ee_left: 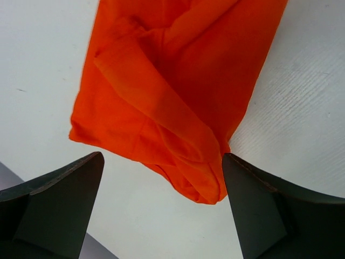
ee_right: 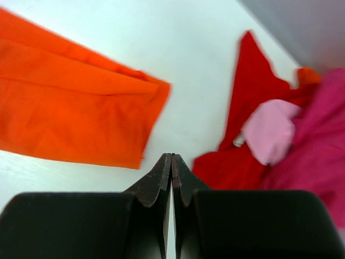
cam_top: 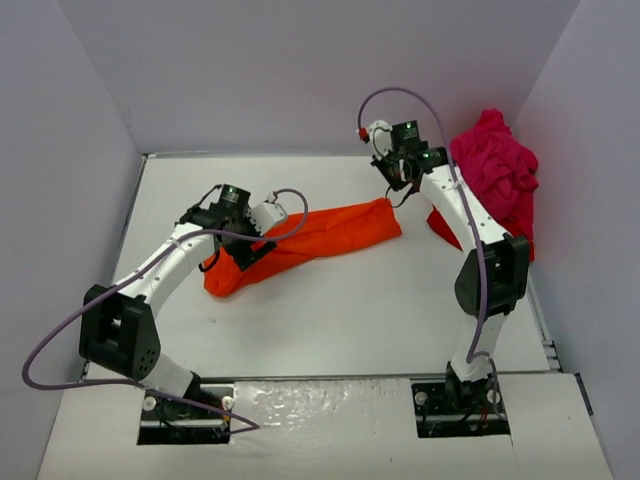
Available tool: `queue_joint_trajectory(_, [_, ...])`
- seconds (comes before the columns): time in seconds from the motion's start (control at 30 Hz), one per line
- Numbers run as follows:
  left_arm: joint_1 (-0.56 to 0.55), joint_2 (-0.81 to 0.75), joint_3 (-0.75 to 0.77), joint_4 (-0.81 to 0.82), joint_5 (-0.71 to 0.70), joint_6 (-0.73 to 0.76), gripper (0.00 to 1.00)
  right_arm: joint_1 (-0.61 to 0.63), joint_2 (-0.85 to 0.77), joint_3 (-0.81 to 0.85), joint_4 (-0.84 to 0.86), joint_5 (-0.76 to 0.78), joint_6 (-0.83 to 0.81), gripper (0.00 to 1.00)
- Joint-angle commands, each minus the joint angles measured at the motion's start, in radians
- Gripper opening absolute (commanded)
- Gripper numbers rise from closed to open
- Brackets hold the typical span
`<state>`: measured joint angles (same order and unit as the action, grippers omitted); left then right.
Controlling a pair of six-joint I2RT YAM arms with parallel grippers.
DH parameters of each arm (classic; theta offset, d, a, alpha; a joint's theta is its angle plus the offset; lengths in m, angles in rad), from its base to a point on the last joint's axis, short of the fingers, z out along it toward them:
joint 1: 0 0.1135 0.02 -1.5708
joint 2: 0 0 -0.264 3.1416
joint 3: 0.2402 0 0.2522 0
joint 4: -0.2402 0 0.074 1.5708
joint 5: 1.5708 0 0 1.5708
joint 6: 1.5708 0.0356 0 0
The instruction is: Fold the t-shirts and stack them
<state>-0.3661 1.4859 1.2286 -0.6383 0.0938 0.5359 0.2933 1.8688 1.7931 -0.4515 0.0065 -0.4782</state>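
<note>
An orange-red t-shirt (cam_top: 310, 240) lies folded into a long strip across the middle of the white table (cam_top: 340, 310). My left gripper (cam_top: 248, 252) hovers over its left end, open. In the left wrist view the strip's narrow end (ee_left: 178, 97) hangs between the wide-apart jaws of that gripper (ee_left: 161, 155), ungripped. My right gripper (cam_top: 396, 190) is shut on nothing just past the strip's right end. In the right wrist view its tips (ee_right: 171, 157) sit over bare table, between the orange shirt (ee_right: 70, 118) and a red shirt (ee_right: 250, 102).
A crumpled magenta-pink shirt (cam_top: 495, 165) is heaped against the right wall, on the red shirt (cam_top: 445, 225). A paler pink patch (ee_right: 269, 129) shows in that heap. Pale walls (cam_top: 90, 120) close in the left, back and right sides.
</note>
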Motion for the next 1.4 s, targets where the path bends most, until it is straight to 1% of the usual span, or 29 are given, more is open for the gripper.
queue_joint_trajectory(0.0, [-0.024,0.033,-0.006,0.037,0.025,-0.040,0.89,0.009,0.084,-0.006,-0.009,-0.112,0.045,0.00])
queue_joint_trajectory(0.17, [-0.059,0.072,-0.018,0.069,-0.018,-0.042,0.89,0.011,0.125,0.019,-0.010,-0.123,0.075,0.00])
queue_joint_trajectory(0.37, [-0.068,0.127,-0.004,0.088,-0.052,-0.048,0.88,0.023,0.165,0.010,-0.009,-0.129,0.091,0.00])
queue_joint_trajectory(0.43, [-0.068,0.149,0.002,0.088,-0.058,-0.049,0.86,0.028,0.178,0.007,-0.009,-0.130,0.094,0.00])
queue_joint_trajectory(0.47, [-0.068,0.158,0.005,0.088,-0.061,-0.049,0.83,0.030,0.187,0.008,-0.009,-0.131,0.095,0.00])
queue_joint_trajectory(0.6, [-0.067,0.185,0.013,0.089,-0.085,-0.045,0.69,0.044,0.223,0.023,-0.009,-0.128,0.103,0.00])
queue_joint_trajectory(0.7, [-0.063,0.198,0.011,0.097,-0.108,-0.043,0.53,0.061,0.249,0.029,-0.009,-0.118,0.107,0.00])
queue_joint_trajectory(0.73, [-0.062,0.200,0.007,0.098,-0.110,-0.043,0.42,0.065,0.258,0.031,-0.009,-0.117,0.108,0.00])
queue_joint_trajectory(0.8, [-0.062,0.203,0.001,0.110,-0.127,-0.049,0.26,0.077,0.278,0.032,-0.009,-0.101,0.108,0.00])
queue_joint_trajectory(0.87, [-0.057,0.206,0.000,0.119,-0.148,-0.054,0.03,0.082,0.298,0.041,-0.009,-0.077,0.117,0.00])
queue_joint_trajectory(0.9, [-0.055,0.206,0.002,0.120,-0.158,-0.054,0.01,0.084,0.312,0.049,-0.010,-0.061,0.125,0.00])
queue_joint_trajectory(1.03, [-0.038,0.181,0.021,0.102,-0.176,-0.048,0.00,0.086,0.381,0.073,-0.018,0.013,0.136,0.00])
queue_joint_trajectory(1.2, [0.000,0.107,-0.003,0.065,-0.195,0.005,0.00,0.085,0.447,0.095,-0.032,0.078,0.131,0.00])
queue_joint_trajectory(1.37, [0.073,0.061,-0.026,0.036,-0.191,0.052,0.00,0.084,0.487,0.107,-0.033,0.175,0.130,0.00])
